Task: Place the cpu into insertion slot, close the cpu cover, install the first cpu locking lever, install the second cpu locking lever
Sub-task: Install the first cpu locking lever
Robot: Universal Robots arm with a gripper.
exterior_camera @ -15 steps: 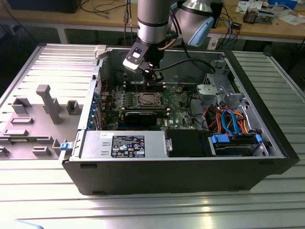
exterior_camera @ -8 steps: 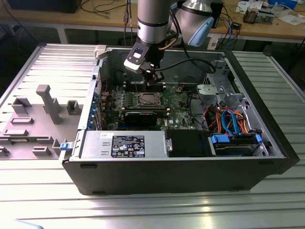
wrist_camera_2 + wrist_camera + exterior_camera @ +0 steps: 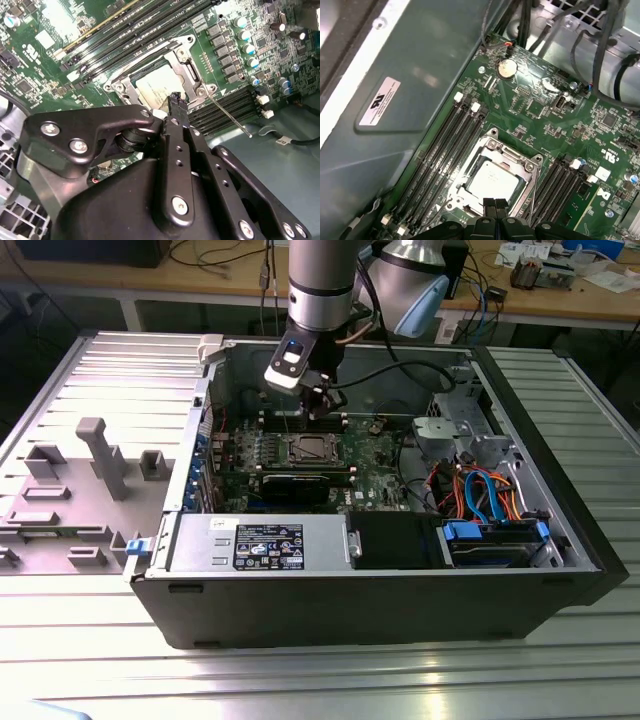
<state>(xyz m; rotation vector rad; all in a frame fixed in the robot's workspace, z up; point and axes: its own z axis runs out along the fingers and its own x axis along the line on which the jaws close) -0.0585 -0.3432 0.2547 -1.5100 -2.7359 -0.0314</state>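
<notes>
Black claw [image 3: 495,205] right up close, fingertips pressed together with nothing between them, hovering just above one edge of the socket [image 3: 452,197]. Chip [image 3: 492,181] sits flat in that socket, and the silvery cover [image 3: 512,159] lies down around it. One thin lever [image 3: 231,118] angles out loose from the socket corner, across the memory slots [image 3: 227,107]. All this is on the green board [image 3: 375,455] inside the open computer case [image 3: 350,610].

Straight above the cpu cover [image 3: 512,156] the way down is open. Long memory slots [image 3: 440,155] hem it on two sides, the case wall [image 3: 420,125] rises just beyond one bank, and cables [image 3: 480,490] crowd the case's edge at the exterior view's right.
</notes>
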